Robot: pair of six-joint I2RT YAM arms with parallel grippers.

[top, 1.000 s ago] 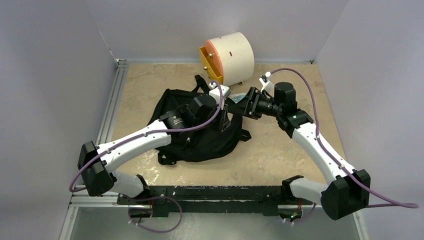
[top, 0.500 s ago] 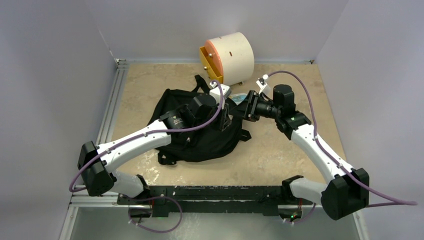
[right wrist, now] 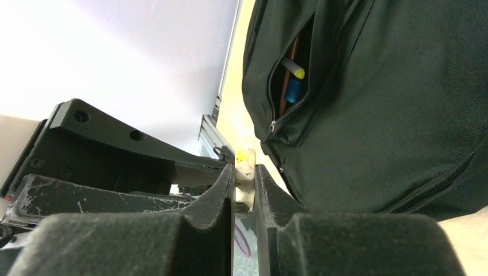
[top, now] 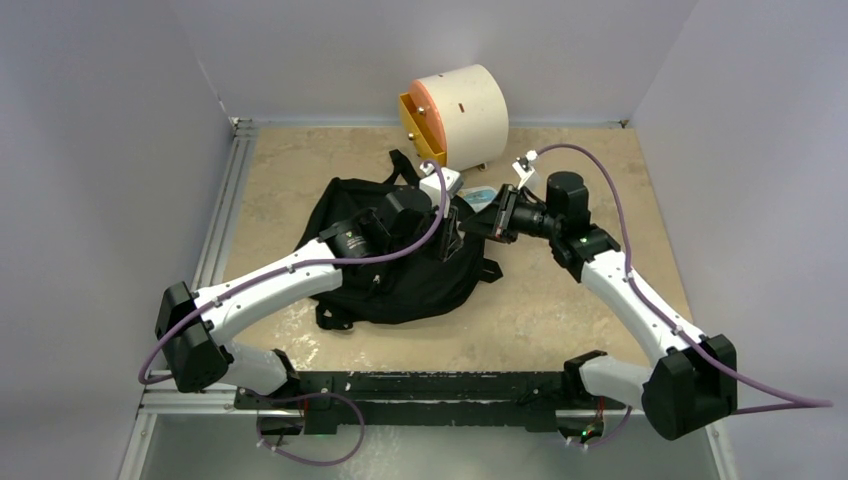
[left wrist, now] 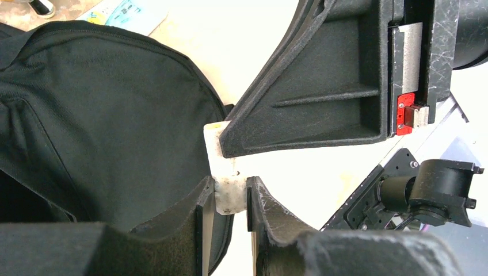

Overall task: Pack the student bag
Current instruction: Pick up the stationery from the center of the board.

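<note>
at table centre, the student bag (top: 425,285) lies flat. beside its right edge, the left gripper (left wrist: 230,194) and right gripper (right wrist: 244,183) both clamp one small white block (left wrist: 226,169); judged a handover, block not yet packed. only the right wrist view shows pens (right wrist: 292,73) already in the side pocket (right wrist: 275,109). the top view hides most of the block.

Cream cylindrical drawer box (top: 462,113), tan table (top: 300,170)

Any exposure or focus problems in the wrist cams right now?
Left wrist: table blown out white, left fingers soft. Right wrist: right fingers blurred around the white block; student bag pocket sharp. Top external: even light, no glare.
</note>
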